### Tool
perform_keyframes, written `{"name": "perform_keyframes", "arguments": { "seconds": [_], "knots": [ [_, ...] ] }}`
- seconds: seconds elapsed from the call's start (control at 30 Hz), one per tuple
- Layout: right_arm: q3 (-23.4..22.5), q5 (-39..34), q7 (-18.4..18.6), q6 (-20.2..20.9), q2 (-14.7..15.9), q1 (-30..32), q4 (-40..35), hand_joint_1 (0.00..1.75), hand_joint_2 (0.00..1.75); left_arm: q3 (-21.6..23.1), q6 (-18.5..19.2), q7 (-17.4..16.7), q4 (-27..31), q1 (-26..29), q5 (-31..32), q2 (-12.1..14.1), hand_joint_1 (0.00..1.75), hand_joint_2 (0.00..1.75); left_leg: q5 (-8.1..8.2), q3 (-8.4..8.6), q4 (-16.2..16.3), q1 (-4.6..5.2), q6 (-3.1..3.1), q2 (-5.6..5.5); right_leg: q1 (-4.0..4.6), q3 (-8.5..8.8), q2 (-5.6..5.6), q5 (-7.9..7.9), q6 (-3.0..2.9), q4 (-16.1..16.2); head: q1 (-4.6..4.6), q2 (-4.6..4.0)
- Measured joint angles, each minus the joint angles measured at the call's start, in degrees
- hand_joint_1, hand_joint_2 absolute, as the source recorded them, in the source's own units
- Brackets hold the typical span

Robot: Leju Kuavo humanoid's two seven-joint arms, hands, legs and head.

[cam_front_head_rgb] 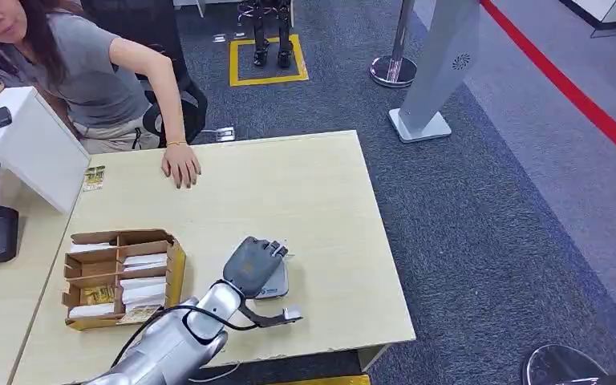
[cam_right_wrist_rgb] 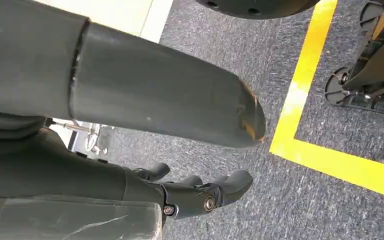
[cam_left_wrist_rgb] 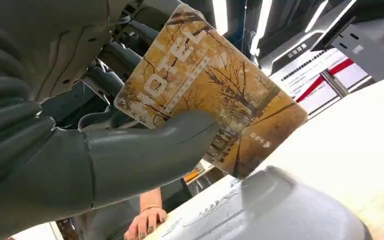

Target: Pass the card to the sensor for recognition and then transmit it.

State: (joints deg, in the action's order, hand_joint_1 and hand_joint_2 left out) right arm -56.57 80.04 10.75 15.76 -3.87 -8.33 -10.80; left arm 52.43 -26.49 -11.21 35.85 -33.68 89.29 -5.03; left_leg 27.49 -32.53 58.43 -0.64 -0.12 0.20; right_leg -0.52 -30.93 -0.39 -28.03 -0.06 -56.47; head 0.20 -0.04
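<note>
The left hand [cam_left_wrist_rgb: 95,150] is pinching the card [cam_left_wrist_rgb: 210,95] just above the grey sensor [cam_left_wrist_rgb: 280,210] on the table [cam_front_head_rgb: 329,208]. The thumb is covering only one edge — the card could be slipping or tilting off the reader. The right hand [cam_right_wrist_rgb: 200,195] is hanging with nothing in it, fingers loosely curled over the carpet.

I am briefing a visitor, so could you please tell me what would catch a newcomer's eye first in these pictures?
First, the dark grey left hand holding the autumn-yellow hotel card over the flat grey sensor near the pale wooden table's front edge. Next, a person's hand resting on the far edge, and the brown cardboard card box beside the robot's arm.
</note>
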Motion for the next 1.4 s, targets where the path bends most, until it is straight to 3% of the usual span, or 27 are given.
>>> {"name": "perform_keyframes", "arguments": {
  "seconds": [0.13, 0.27, 0.37, 0.57, 0.77, 0.9, 1.1, 1.23, 1.4],
  "knots": [
    [0.1, 0.0, 0.0, 0.0, 0.0, 0.0, 0.0, 0.0, 0.0, 0.0, -1.1, -3.1, 0.0, -1.2, 0.4, 0.5, 1.75, 1.75, -0.01, 0.0, 0.0, -0.01, -0.01, 0.0, 0.01, 0.0, 0.0, 0.0, 0.0, 0.0, 0.0, 0.0],
    [0.3, -0.2, 0.0, -0.1, -0.1, 0.1, 0.0, 0.0, 0.0, 0.0, -2.5, -6.6, 1.6, -3.8, 0.5, 3.1, 1.75, 1.75, -0.05, 0.0, 0.0, -0.01, 0.01, -0.01, 0.01, 0.0, -0.01, 0.01, -0.01, 0.0, 0.0, 0.0],
    [0.3, -0.3, 0.0, -0.5, -0.1, 0.2, 0.0, 0.0, 0.0, 0.0, -3.5, -9.4, 4.2, -6.0, 0.6, 6.2, 1.75, 1.75, -0.07, 0.0, 0.0, -0.03, -0.01, 0.02, 0.02, -0.02, 0.01, 0.05, -0.08, -0.1, 0.0, 0.0],
    [0.3, -0.9, -0.6, -0.8, -0.1, 1.0, 0.0, 0.0, 0.0, -0.8, -3.7, -10.2, 10.6, -9.0, 0.6, 13.1, 1.75, 1.75, -0.09, 0.0, 0.0, -0.03, -0.05, 0.03, 0.03, -0.02, 0.03, 0.05, -0.08, -0.1, 0.0, 0.0],
    [0.3, -2.0, -1.5, -1.1, -0.2, 2.0, 0.0, 0.0, 0.0, -10.8, -7.9, -5.4, 16.0, -7.5, -2.5, 16.3, 1.75, 1.75, -0.09, -0.01, 0.0, -0.02, -0.05, 0.02, 0.02, -0.03, 0.02, 0.05, -0.08, -0.1, 0.0, 0.0],
    [0.3, -2.7, -2.1, -1.8, -0.2, 2.6, 0.0, 0.0, 0.0, -19.7, -8.9, 0.9, 18.2, -5.8, -13.9, 16.7, 1.75, 1.75, -0.09, -0.02, 0.0, -0.02, -0.05, 0.06, 0.02, -0.03, 0.05, 0.05, -0.08, -0.1, 0.02, 0.0],
    [0.2, -3.3, -2.1, -1.8, -0.2, 3.1, 0.0, 0.0, 0.0, -33.1, -7.1, 11.1, 19.0, -5.2, -33.5, 17.1, 1.75, 1.75, -0.13, -0.02, 0.0, -0.04, -0.11, 0.15, 0.03, -0.1, 0.13, 0.09, -0.13, -0.1, 0.0, 0.0],
    [0.0, -3.6, -2.1, -1.9, -0.2, 3.1, 0.0, 0.0, 0.0, -38.0, -6.7, 13.6, 18.9, -5.0, -37.7, 17.1, 1.75, 1.75, -0.13, -0.03, 0.0, -0.04, -0.11, 0.14, 0.03, -0.09, 0.13, 0.09, -0.13, -0.1, 0.0, 0.0],
    [-0.1, -3.6, -2.1, -1.9, -0.2, 3.1, 0.0, 0.0, 0.0, -40.9, -6.5, 14.8, 18.8, -4.7, -39.3, 17.1, 1.75, 1.75, -0.13, -0.04, 0.0, -0.03, -0.11, 0.13, 0.03, -0.1, 0.11, 0.09, -0.13, -0.1, 0.0, 0.0]
  ]
}}
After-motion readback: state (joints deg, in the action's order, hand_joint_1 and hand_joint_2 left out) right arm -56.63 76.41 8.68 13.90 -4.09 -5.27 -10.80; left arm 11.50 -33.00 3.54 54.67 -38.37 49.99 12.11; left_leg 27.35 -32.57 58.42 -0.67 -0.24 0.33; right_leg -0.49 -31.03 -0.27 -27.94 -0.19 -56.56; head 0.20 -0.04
